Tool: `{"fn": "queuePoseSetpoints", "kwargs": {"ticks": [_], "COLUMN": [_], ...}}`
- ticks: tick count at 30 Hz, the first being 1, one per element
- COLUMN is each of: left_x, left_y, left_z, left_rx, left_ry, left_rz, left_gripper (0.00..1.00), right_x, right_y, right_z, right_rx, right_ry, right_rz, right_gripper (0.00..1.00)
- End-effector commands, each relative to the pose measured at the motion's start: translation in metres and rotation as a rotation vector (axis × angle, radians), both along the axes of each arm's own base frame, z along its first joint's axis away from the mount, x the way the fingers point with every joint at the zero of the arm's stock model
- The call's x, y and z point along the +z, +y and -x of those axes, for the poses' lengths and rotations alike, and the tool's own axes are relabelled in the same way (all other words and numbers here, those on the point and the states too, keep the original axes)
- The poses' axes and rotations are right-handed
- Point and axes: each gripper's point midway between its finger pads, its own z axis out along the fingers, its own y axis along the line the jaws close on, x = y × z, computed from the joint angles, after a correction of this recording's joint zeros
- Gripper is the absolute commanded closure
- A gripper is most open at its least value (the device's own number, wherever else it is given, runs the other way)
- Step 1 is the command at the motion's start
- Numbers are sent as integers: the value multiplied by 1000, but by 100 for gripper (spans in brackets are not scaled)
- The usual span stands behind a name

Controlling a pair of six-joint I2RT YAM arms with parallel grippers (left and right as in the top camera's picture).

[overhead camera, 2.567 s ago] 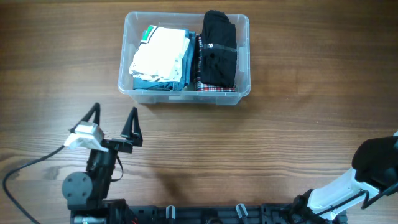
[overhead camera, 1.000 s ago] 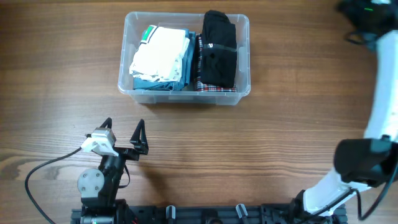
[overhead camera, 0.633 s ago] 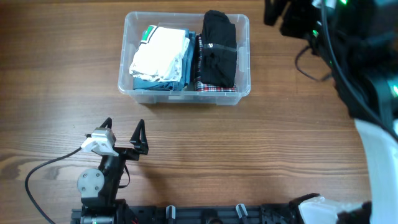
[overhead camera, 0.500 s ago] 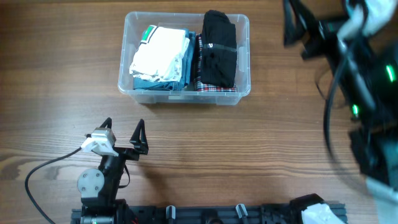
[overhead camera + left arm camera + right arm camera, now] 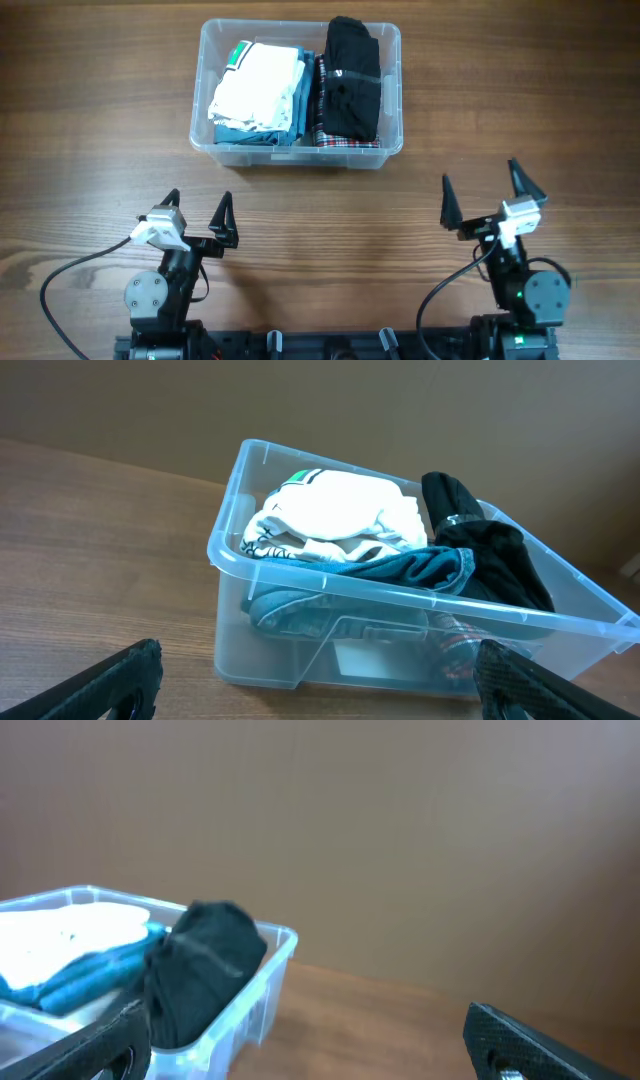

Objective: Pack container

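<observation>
"Up at the far side of the table (image 5: 100,120), what have you got?"

"That's the container (image 5: 298,152), clear plastic, standing well apart from both my grippers. Folded clothes fill it. On the left is a white garment (image 5: 258,85) with a blue garment (image 5: 245,130) under it. On the right a black garment (image 5: 352,75) lies over a plaid cloth (image 5: 345,142)."

"And your left gripper?"

"My left gripper (image 5: 199,195) sits near the table's close edge, left of centre, its jaws spread wide and holding nothing. Its wrist camera shows my two black fingers (image 5: 110,680) at the bottom corners. The container is straight ahead between them, a white label (image 5: 362,658) on its near wall."

"The right one?"

"My right gripper (image 5: 480,171) is by the near edge too, right of centre, likewise spread apart and empty. Its camera catches the container low on the left, where the black garment pokes above the rim."

"How do they stand to the container?"

"Both point toward it from the near side, with bare wood between."
</observation>
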Motion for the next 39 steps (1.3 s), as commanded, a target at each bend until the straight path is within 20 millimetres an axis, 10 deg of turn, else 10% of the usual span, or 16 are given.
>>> {"fn": "queuePoseSetpoints", "kwargs": {"ticks": [1, 7, 39], "left_x": [-2, -2, -2], "left_y": [4, 4, 4], "left_z": [0, 0, 0], "left_rx": [17, 17, 17], "left_ry": [-2, -2, -2], "left_rz": [-7, -7, -7], "left_gripper": [0, 0, 0], "right_x": [-18, -56, -53], "right_y": [-5, -8, -10], "right_z": [1, 3, 4], "right_rx": [-28, -43, -57], "right_ry": [19, 169, 151], "right_rz": [2, 11, 29], "right_gripper": [0, 0, 0]}}
